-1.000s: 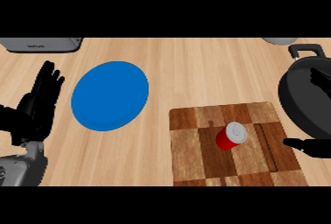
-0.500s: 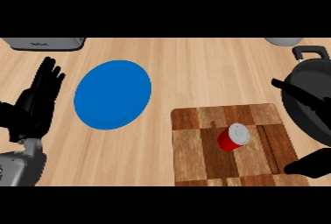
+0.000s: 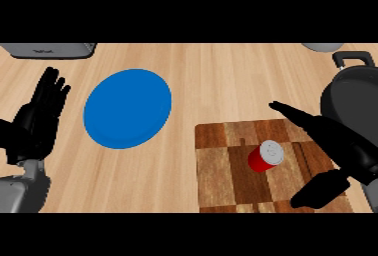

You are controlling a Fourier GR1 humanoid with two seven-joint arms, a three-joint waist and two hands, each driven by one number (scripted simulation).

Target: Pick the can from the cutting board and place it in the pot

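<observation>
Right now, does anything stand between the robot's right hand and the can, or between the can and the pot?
Nothing visible does. The open right hand flanks the can, with only bare cutting board between them. Toward the pot, only that hand's own fingers cross the path.

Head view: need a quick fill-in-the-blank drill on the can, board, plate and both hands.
1. The small cylindrical can on the checkered wooden cutting board is coloured ____.
2. The round flat plate to the left of the board is coloured ____.
3. The open robot hand with its fingers and thumb spread either side of the can is the robot's ____ one.
4. The other robot hand rests open, fingers up, at the view's ____ edge.

Missing words: red; blue; right; left.
</observation>
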